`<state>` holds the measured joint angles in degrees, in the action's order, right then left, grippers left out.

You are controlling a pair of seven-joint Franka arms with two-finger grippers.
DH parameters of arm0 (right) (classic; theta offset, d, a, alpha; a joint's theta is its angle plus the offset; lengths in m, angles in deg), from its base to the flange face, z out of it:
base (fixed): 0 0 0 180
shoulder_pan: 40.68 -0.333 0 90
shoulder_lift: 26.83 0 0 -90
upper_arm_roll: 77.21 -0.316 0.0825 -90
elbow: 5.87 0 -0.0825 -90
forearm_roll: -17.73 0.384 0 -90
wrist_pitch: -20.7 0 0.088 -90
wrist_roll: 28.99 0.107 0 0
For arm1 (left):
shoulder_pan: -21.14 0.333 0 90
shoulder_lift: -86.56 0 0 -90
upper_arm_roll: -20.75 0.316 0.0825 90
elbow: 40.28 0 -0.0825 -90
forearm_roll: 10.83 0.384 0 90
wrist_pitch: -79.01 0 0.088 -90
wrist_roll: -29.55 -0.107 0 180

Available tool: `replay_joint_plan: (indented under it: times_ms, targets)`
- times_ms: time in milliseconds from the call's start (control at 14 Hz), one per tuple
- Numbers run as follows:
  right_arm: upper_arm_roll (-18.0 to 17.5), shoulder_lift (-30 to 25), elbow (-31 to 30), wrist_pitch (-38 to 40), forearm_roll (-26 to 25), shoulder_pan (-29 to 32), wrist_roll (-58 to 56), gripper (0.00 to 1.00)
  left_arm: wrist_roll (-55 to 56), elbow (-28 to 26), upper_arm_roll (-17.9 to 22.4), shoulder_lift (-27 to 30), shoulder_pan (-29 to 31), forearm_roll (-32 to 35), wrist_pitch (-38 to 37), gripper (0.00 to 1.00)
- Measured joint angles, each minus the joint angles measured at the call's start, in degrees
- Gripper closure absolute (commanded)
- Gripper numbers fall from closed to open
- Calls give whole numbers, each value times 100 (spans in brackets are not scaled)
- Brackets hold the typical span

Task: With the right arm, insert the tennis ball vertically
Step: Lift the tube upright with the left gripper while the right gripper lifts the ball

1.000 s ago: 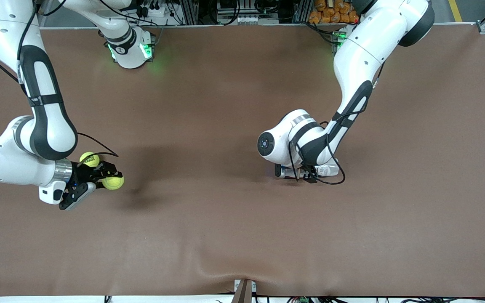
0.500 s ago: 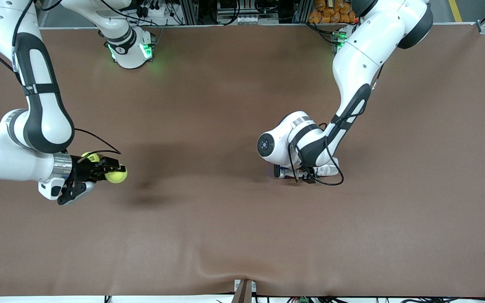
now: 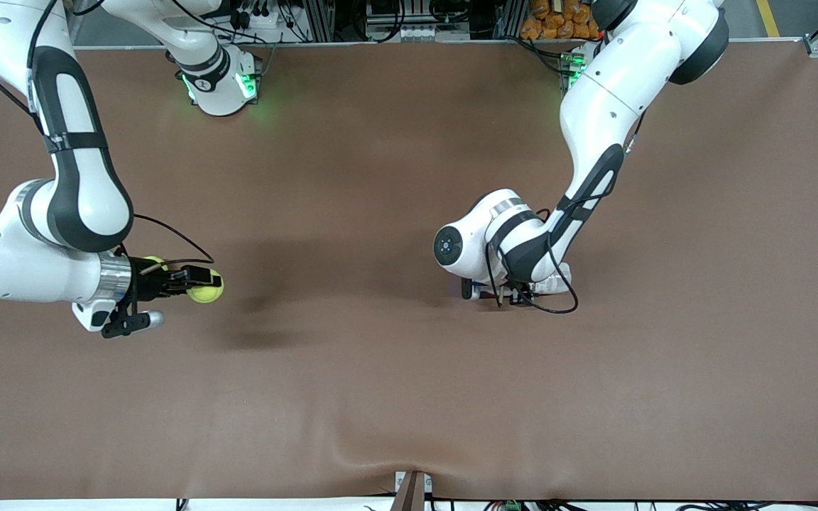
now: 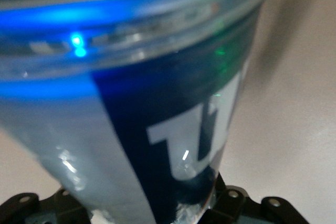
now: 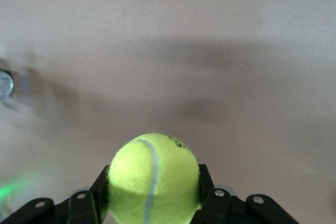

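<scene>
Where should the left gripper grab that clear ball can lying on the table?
Grip the can around its mid-body from straight above, jaws across its width: it lies on its side, its round wall facing up. The left gripper is right over it.

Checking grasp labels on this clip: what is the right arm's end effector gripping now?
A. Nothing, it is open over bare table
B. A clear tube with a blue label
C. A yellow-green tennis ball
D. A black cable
C: the right wrist view shows the tennis ball clamped between the black fingers of the right end effector.
</scene>
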<state>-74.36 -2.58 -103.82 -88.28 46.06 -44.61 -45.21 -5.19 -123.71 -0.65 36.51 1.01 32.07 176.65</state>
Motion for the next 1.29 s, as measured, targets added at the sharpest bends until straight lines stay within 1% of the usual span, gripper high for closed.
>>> replay_joint_plan:
  times_ms: [143, 357, 500, 857, 1071, 1286]
  targets:
    - [-3, -22, 3, 55, 42, -58, 435, 80, 5, 4, -1, 0, -8, 0, -4, 26]
    - [-5, -125, 8, 102, 63, -174, 963, 80, 77, 12, -2, 0, -22, 0, -5, 27]
    - [-5, -213, 17, 268, 65, -199, 1334, 80, 167, 22, -6, 0, -31, 0, 6, 28]
    - [-2, -293, 115, 531, 75, -213, 1861, 80, 513, 92, -61, 0, -66, 0, 289, 33]
    - [-12, -301, 345, 671, 79, -338, 2281, 80, 554, 114, -72, 1, -70, 0, 385, 33]
    - [-7, -299, 373, 684, 79, -379, 2351, 80, 562, 178, -84, 1, -74, -1, 515, 33]
